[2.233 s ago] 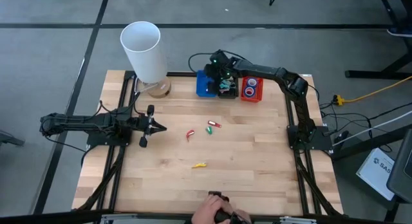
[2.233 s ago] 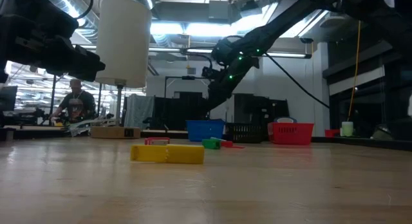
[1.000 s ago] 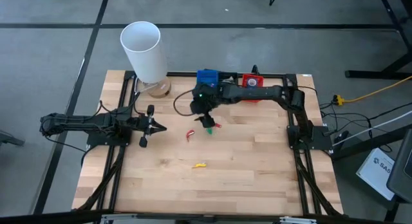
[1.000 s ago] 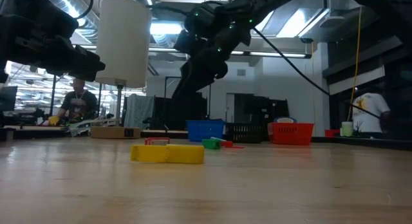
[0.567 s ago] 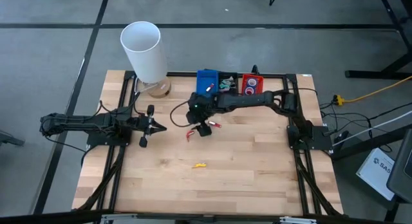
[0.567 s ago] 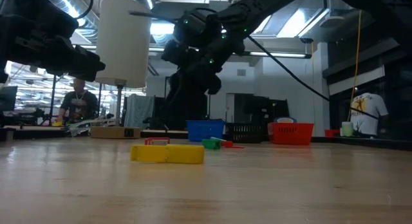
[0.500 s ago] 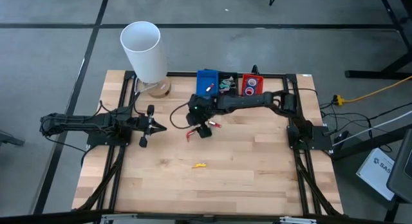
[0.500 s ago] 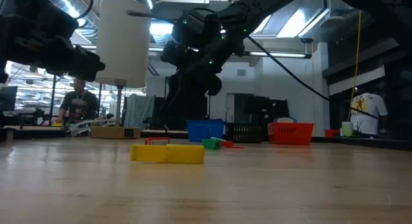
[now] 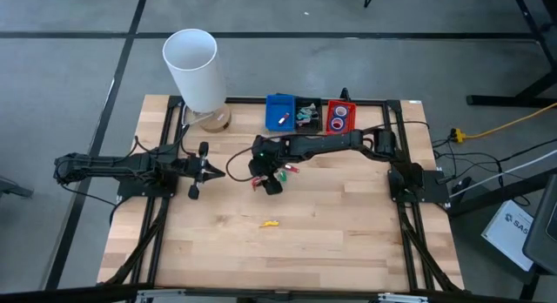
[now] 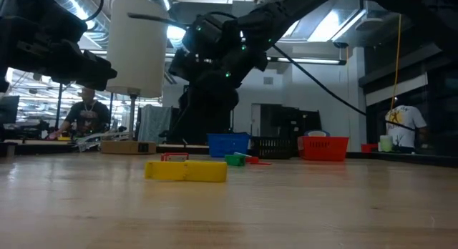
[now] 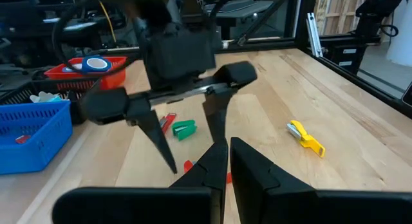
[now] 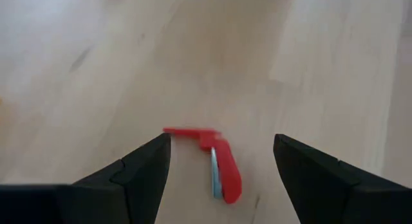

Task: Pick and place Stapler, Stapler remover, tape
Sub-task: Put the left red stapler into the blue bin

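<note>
Nearest, yellow stapler [image 9: 271,223] is lying alone on the wooden surface [image 9: 331,242]. Right tool [image 9: 265,179], fingers spread wide, is hanging over the red stapler remover [image 12: 212,159], not touching it. Left tool [image 9: 211,172] is waiting at surface's left, fingers pressed together. Farther back, tape rolls [image 9: 339,117] are sitting in the red bin [image 9: 340,130].

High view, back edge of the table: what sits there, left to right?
White cylinder → blue basket → black basket → red basket.
</note>
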